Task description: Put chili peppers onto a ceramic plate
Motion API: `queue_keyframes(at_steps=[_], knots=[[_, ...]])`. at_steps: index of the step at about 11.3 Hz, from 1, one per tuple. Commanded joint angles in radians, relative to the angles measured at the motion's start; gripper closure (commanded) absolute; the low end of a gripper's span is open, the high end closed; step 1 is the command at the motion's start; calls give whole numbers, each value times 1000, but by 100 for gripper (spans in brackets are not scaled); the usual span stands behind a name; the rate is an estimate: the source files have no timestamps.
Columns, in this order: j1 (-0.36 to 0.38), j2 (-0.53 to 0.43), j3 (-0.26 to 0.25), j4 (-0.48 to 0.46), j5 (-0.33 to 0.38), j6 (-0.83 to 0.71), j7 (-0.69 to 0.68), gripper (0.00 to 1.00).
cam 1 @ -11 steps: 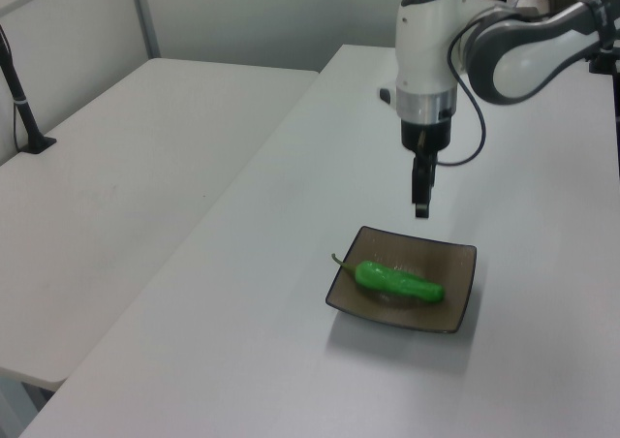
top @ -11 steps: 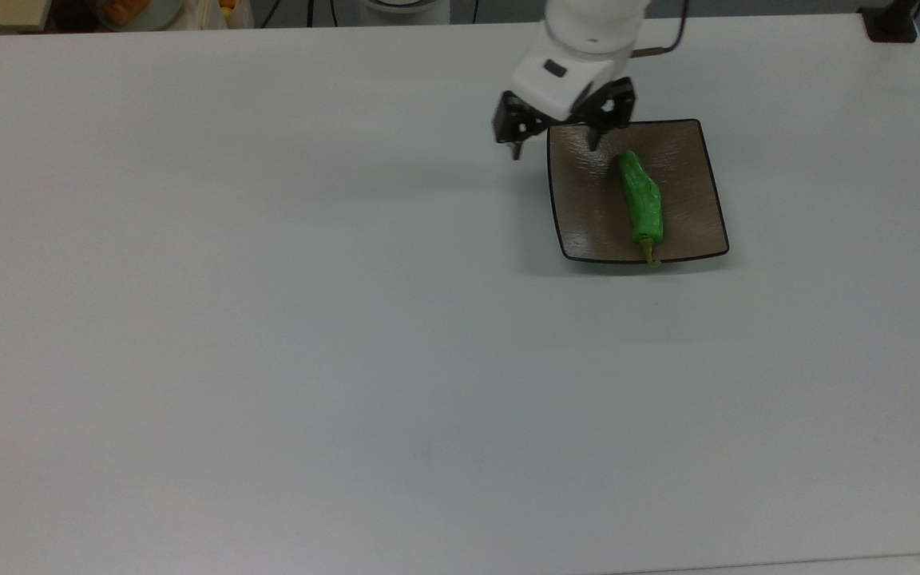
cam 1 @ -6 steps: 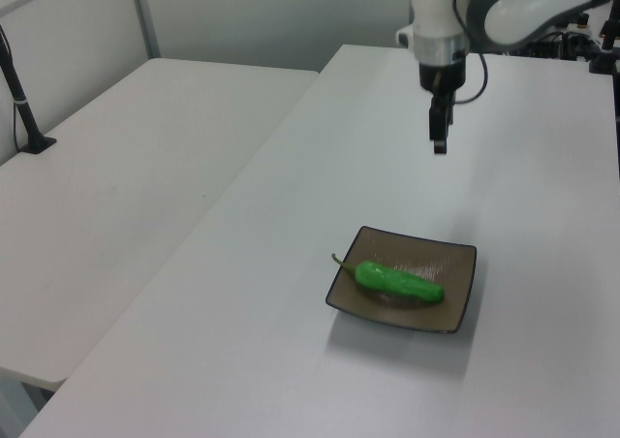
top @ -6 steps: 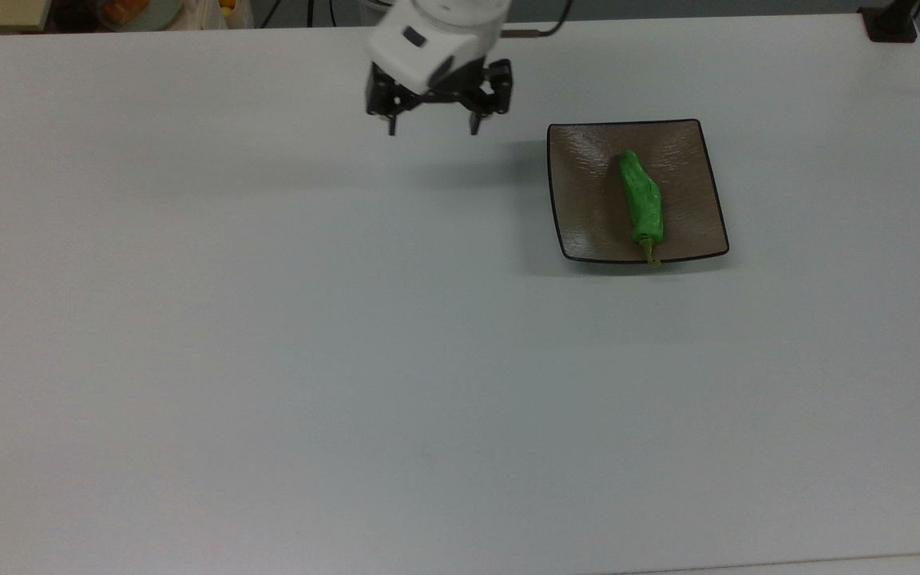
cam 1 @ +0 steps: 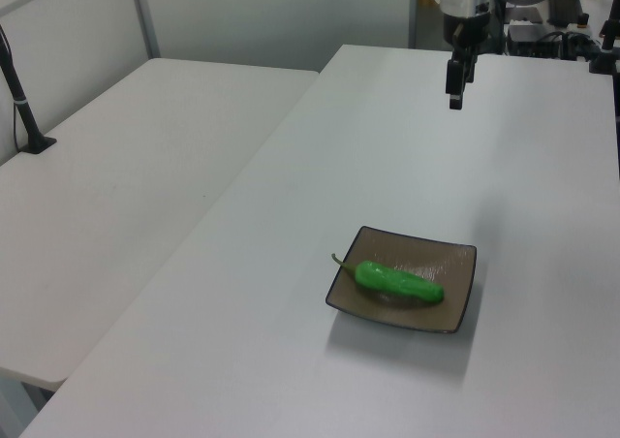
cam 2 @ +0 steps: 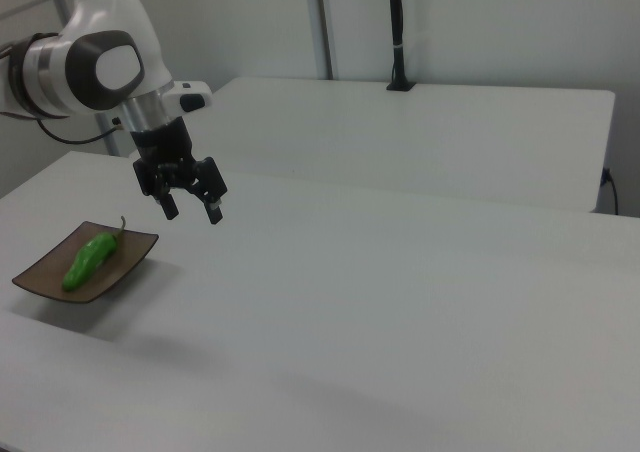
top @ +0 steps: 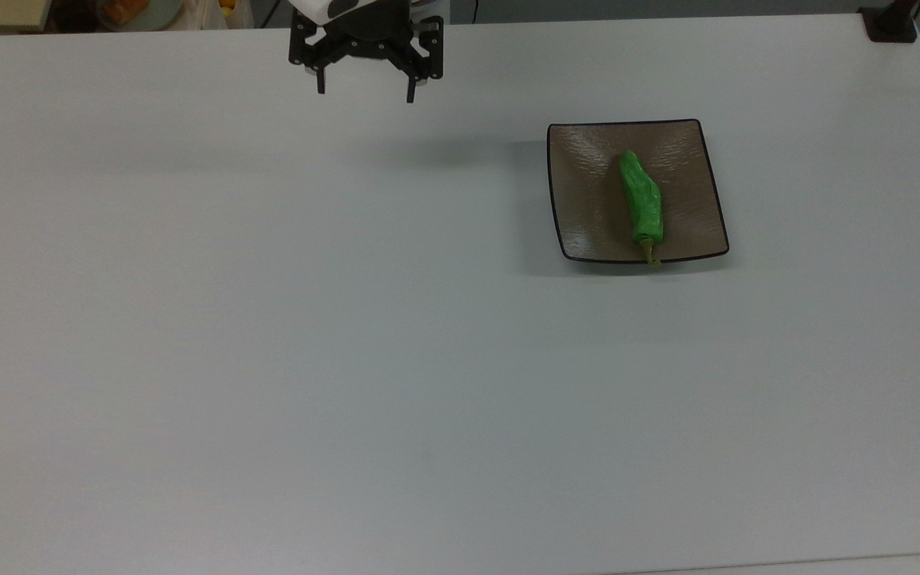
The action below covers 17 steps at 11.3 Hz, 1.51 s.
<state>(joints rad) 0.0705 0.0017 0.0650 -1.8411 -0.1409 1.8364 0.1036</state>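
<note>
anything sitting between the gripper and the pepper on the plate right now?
Nothing visible. The gripper hangs open above bare white table, off to the top view's left of the ceramic plate. The chili pepper lies on the plate, uncovered, stem over its rim.

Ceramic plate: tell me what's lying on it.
One green chili pepper lies on the ceramic plate, stem toward the top view's lower rim. The plate surface beneath the pepper is covered.

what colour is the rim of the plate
Black, a thin line around the brown plate; clearest in the top view.
</note>
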Motion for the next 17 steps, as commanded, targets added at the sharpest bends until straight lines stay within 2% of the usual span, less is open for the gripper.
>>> queue_keyframes(at_steps=[1, 6, 9, 17], knots=[[18, -80, -68, -59, 73, 20, -45, 0], [17, -89, -77, -79, 92, 35, -70, 0], [15, -86, -77, -86, 151, 50, -91, 0], [17, -66, -77, -86, 178, 55, -93, 0]])
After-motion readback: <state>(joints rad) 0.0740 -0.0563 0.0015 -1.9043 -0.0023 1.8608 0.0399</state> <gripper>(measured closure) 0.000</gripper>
